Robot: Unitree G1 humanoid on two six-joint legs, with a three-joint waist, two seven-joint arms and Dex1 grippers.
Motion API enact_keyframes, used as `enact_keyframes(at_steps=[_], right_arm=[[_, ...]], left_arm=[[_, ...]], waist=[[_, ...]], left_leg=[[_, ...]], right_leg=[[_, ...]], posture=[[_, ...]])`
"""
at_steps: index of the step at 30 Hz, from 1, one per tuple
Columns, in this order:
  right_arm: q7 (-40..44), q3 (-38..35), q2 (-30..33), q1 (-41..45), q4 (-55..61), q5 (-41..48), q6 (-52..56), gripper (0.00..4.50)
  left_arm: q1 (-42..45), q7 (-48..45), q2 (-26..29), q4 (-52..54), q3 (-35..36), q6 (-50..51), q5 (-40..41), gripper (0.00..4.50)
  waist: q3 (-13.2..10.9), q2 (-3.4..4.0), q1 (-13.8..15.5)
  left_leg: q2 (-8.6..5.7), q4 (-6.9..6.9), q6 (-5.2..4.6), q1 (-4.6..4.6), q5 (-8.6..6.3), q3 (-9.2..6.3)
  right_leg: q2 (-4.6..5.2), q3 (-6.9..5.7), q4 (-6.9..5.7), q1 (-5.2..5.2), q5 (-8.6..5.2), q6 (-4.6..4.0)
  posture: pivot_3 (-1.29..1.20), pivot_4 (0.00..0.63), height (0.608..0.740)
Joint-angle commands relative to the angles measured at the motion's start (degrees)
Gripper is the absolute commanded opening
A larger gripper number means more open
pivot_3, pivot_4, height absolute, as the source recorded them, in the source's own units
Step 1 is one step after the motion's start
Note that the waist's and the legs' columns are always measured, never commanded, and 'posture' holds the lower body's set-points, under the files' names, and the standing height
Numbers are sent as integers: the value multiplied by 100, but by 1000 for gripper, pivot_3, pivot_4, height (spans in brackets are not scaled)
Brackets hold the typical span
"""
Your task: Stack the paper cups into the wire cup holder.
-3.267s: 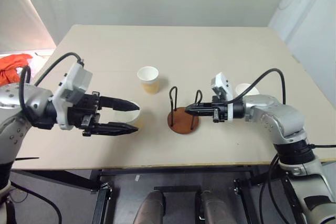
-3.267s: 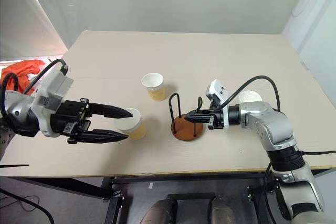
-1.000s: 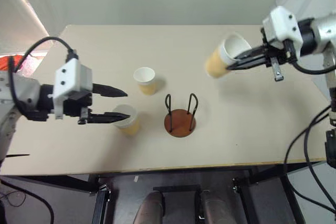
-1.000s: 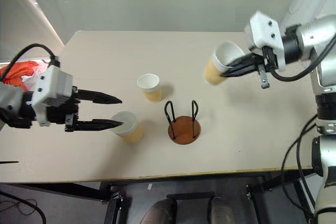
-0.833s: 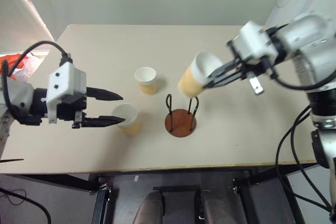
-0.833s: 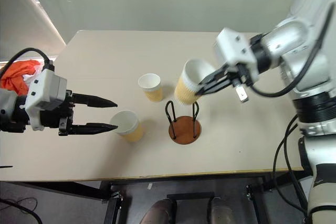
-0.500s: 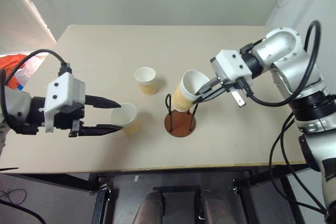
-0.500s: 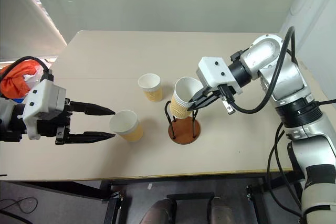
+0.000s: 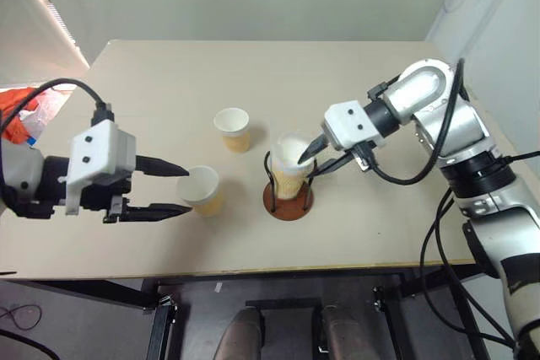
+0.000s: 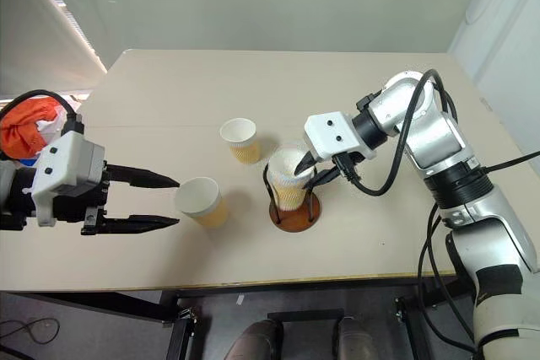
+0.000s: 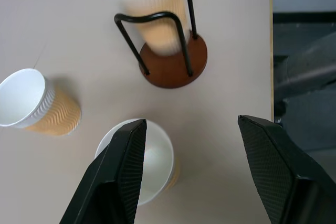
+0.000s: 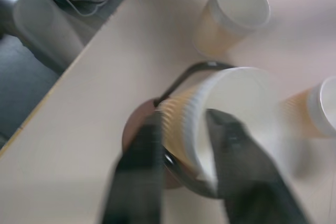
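Three paper cups stand on the beige tabletop (image 9: 380, 233), along with one wire cup holder (image 9: 288, 197) and two pincers. One paper cup (image 9: 290, 167) sits inside the holder near the middle of the tabletop, between the black wire loops and over the reddish-brown disc base, its long axis close to upright with a slight lean and its white mouth facing up. A second paper cup (image 9: 232, 129) stands upright on the tabletop, to the left of the holder and a little farther away, well apart from both pincers. The third paper cup (image 9: 201, 190) stands upright to the left of the holder and nearer than the second, its mouth up. The left pincer (image 9: 173, 187) is spread wide, its two black fingers level and pointing right, with the third cup just beside the fingertips and not gripped. The right pincer (image 10: 305, 173) reaches in from the right with one finger inside the rim of the cup in the holder and the other outside its wall; whether it presses the wall cannot be told.
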State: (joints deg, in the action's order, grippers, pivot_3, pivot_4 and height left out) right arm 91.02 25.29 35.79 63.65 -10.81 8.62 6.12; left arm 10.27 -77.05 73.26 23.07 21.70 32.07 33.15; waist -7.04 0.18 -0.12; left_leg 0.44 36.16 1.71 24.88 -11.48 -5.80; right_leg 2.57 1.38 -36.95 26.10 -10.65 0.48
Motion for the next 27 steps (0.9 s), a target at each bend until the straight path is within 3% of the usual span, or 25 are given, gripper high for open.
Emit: enact_keyframes(at_steps=[1, 6, 10, 12, 18, 27], right_arm=[[-70, -250, -35, 67, 108, 20, 56, 2764], [-317, -686, -83, -12, 253, 438, 638, 4475], [-1127, -1934, -624, -190, 587, 2245, 2757, 4475], [-1823, -2383, -1005, -313, 816, 2732, 3322, 4475], [-2741, -2669, -1102, -924, 1598, 3001, 3822, 4475], [-3234, -2872, -765, -1406, 2315, 3345, 4162, 4475]], left_arm=[[306, -180, 251, -313, -301, -413, -295, 3051], [1227, -581, 365, -907, -1414, -1071, -877, 3051], [2190, -1023, 70, -1446, -2526, -1705, -1696, 3051], [2562, -1241, -144, -1660, -2922, -1919, -1957, 3051], [3087, -1476, -581, -2274, -3625, -2533, -2722, 3051], [3363, -1510, -1199, -2773, -4117, -3015, -3203, 3051]], waist=[[0, 0, -1], [0, 0, 23], [2, -3, 31], [2, -3, 28], [3, -5, 16], [3, -6, 18]], left_leg=[[0, 0, 1, 0, -1, 0], [2, 0, 4, 3, -2, -2], [0, 0, 5, 6, -4, -1], [0, -2, 5, 9, -4, 1], [9, -1, 5, 11, -11, -6], [9, 10, -2, 12, -7, -5]], right_leg=[[0, 0, 0, 1, 0, 0], [-2, -2, 1, 4, 1, -3], [-2, 2, 4, 6, -3, -12], [-3, 2, 3, 11, -4, -12], [-13, -1, 5, 13, -3, -11], [-13, -1, 4, 8, 10, 11]], posture=[[0, 150, 740], [0, 150, 740], [0, 150, 740], [0, 150, 740], [0, 150, 740], [0, 150, 740]])
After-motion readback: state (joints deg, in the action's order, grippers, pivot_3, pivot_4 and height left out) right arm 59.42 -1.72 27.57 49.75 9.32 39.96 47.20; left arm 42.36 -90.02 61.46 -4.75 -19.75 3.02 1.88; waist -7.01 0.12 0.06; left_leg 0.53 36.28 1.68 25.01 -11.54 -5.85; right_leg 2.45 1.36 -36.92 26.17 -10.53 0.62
